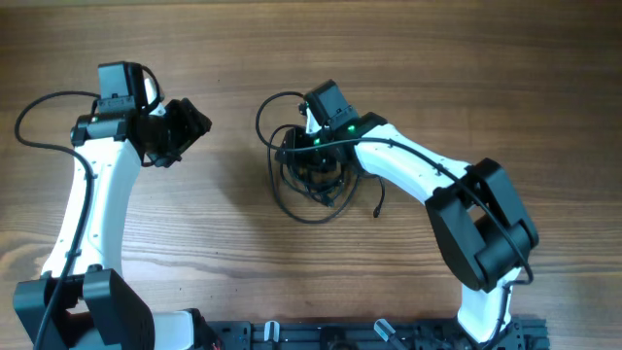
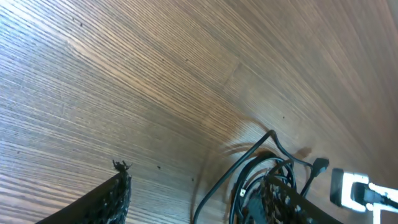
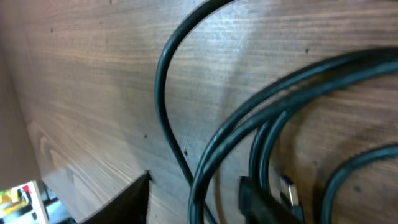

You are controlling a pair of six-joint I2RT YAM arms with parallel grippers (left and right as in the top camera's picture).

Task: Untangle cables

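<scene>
1. The right gripper (image 1: 316, 163) is sitting down in the cables (image 1: 309, 194). The tangle is lying directly under and around it on the table (image 1: 233, 58).
2. Its jaws are part open. I can't tell whether they're moving. The wrist view is showing both fingers with strands between them, with nothing clearly pinched.
3. The left gripper (image 1: 183, 129) is hovering well apart from the right gripper, off to its left. Its jaws are spread and it's carrying nothing.
4. My read of the step in hand: it's singling one strand out of the clump. Doing that well means pinching exactly one cord, not the doubled run passing between the fingers. Taking two is likely just dragging the knot along.
5. Best target I'm seeing is the outer loop (image 1: 260, 122), bulging out on the near-left of the right gripper and standing clear of the rest.
6. The pull should be going low, slow and outward. The left gripper should probably be pinning the rest, or the whole bundle is likely sliding along with it.
7. The clump is looking roughly round. Overall the long axis is running diagonally, from the strands on the left of the right gripper to the loose tail on its near-right.
8. The tail's plug (image 1: 376, 211) is pointing toward the near side.
9. Another plug (image 3: 285, 190) is lying among the strands in the wrist view. I can't tell which cord it belongs to.
</scene>
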